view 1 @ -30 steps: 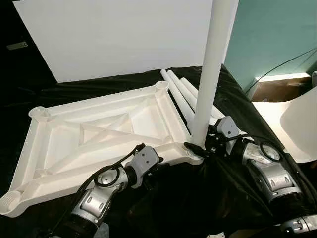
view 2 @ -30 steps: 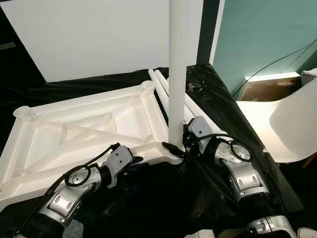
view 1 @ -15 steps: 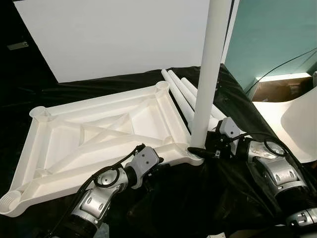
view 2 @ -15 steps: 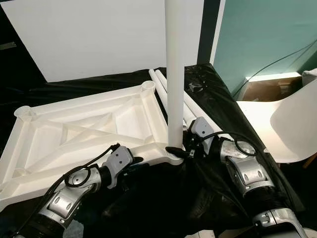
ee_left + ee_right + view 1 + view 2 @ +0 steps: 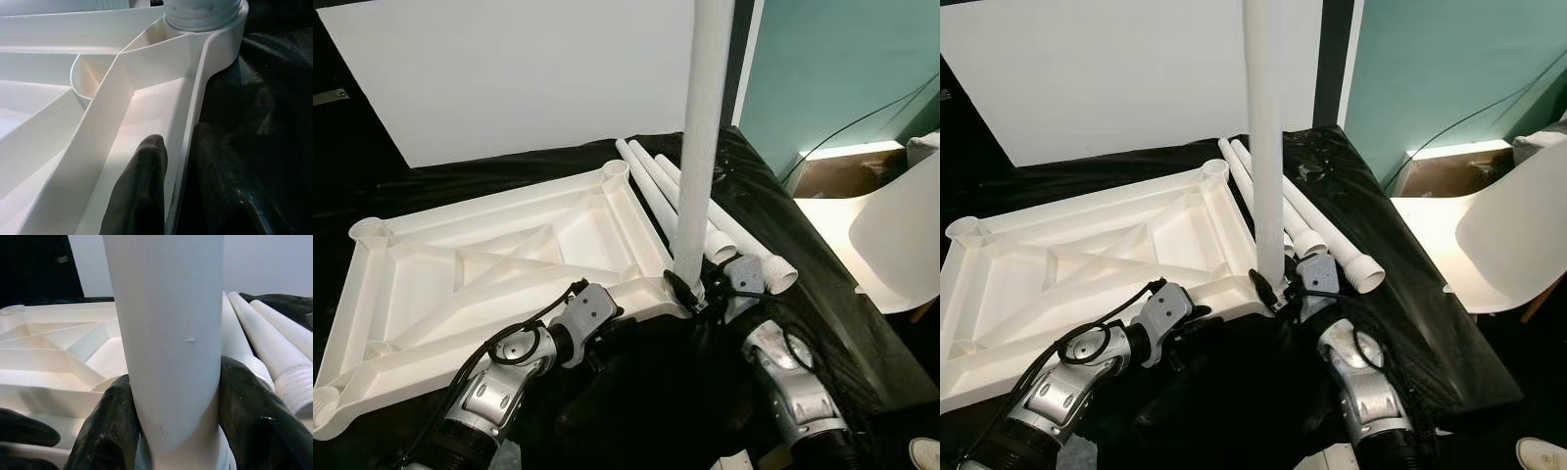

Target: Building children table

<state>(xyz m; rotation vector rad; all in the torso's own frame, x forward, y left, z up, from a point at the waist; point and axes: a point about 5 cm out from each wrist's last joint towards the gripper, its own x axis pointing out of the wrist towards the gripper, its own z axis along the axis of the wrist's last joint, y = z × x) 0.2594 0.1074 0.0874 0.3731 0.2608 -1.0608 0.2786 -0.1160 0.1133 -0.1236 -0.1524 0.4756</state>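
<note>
The white ribbed tabletop (image 5: 489, 264) lies upside down on black cloth. One white leg (image 5: 700, 147) stands upright in its near right corner socket. My right gripper (image 5: 690, 291) is shut on this leg just above the socket, and in the right wrist view the fingers (image 5: 110, 426) hug the tube (image 5: 166, 323) on both sides. My left gripper (image 5: 178, 142) is shut on the tabletop's near rim (image 5: 195, 112), one finger inside the rim and one outside, a little left of that socket. Three spare legs (image 5: 656, 186) lie side by side behind the upright leg, threaded ends toward me.
A large white board (image 5: 509, 78) leans at the back. To the right stand a white chair (image 5: 891, 235) and a brown box (image 5: 832, 171) against a teal wall. The black-covered surface ends at its right edge (image 5: 862, 323).
My right wrist has swung from the right of the leg round to its near side, still shut on it. The leg stands straighter. The head view has shifted; the left arm holds still.
</note>
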